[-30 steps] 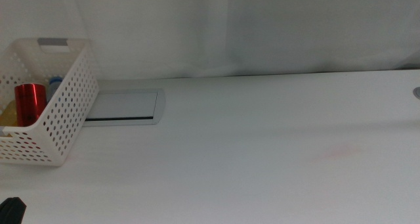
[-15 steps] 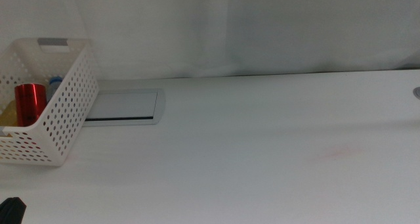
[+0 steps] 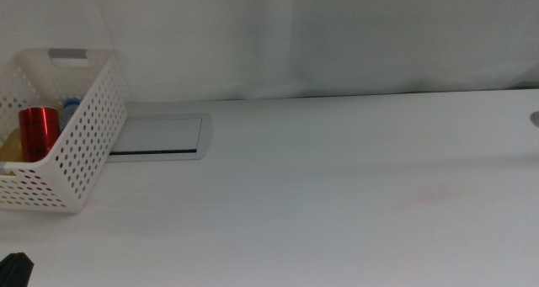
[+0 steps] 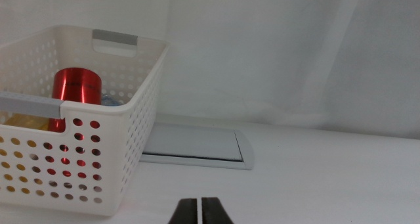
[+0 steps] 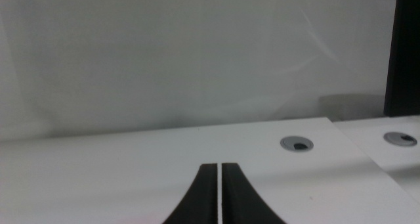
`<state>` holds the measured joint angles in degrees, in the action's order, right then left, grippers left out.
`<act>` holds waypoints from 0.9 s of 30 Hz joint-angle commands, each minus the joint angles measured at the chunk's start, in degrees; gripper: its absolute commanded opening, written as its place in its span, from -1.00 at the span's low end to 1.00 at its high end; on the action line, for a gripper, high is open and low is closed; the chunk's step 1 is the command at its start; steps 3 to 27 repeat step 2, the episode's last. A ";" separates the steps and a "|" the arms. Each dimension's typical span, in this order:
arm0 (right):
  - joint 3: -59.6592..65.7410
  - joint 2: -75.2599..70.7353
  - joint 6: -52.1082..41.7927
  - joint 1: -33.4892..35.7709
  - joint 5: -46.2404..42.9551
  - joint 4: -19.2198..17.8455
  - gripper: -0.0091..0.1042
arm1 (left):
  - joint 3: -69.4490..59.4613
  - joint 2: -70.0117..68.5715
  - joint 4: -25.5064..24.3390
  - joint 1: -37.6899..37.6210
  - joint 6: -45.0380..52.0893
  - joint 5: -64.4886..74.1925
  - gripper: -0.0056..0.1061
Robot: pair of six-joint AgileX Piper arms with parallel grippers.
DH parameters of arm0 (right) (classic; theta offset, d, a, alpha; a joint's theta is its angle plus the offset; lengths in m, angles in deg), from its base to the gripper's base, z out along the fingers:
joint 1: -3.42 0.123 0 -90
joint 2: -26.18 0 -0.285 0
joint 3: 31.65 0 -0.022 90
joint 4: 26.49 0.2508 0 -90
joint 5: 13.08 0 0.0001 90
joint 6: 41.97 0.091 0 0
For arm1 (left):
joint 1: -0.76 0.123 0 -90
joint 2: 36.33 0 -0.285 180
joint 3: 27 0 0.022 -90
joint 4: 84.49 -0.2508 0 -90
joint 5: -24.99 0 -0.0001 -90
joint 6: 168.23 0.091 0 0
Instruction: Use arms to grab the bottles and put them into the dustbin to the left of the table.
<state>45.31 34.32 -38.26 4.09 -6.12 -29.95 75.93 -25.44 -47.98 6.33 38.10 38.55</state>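
**Middle view: bottles in basket, both arms parked**

Middle view, far left of frame: one white plastic rectangular basket with round-hole walls and grey handle strips (image 3: 80, 144), standing on the wide flat white tabletop (image 3: 337, 194).

Contents of basket:
- Slim red can (image 3: 39, 132), upright, against the near wall.
- Bottle of yellow liquid (image 3: 10, 146), only partly visible at the left edge, just beside the can.
- Small bottle with a blue cap (image 3: 71, 103), behind the can, mostly hidden.

Left wrist view repeats the stock: red can (image 4: 76, 96) upright inside the basket (image 4: 141, 125), yellow showing through the holes (image 4: 26, 123), a scrap of blue (image 4: 111, 101) behind the can.

Grey rectangular metal panel (image 3: 160, 136), flush in the tabletop, just right of the basket.

Left gripper (image 4: 200, 209): lower centre of its wrist view, dark jaws pressed together, holding nothing, apart from the basket. A dark tip (image 3: 14, 268) shows at the lower left corner of the middle view.

Right gripper (image 5: 218, 194): lower centre of its wrist view, jaws closed, empty, over bare tabletop.
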 commanded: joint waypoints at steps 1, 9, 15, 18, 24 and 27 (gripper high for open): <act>2.37 -1.93 -0.68 -0.19 1.62 -0.82 -0.88 | -2.15 0.22 -0.06 -0.43 -0.38 0.17 -0.95; 2.37 -1.93 -0.68 -0.19 1.72 -0.82 -0.88 | -2.15 0.22 -0.06 -0.43 -0.38 0.17 -0.95; 2.37 -1.93 -0.68 -0.19 1.72 -0.82 -0.88 | -2.15 0.22 -0.06 -0.43 -0.38 0.17 -0.95; 2.37 -1.93 -0.68 -0.19 1.72 -0.82 -0.88 | -2.15 0.22 -0.06 -0.43 -0.38 0.17 -0.95; 2.37 -1.93 -0.68 -0.19 1.72 -0.82 -0.88 | -2.15 0.22 -0.06 -0.43 -0.38 0.17 -0.95; 2.37 -1.93 -0.68 -0.19 1.72 -0.82 -0.88 | -2.15 0.22 -0.06 -0.43 -0.38 0.17 -0.95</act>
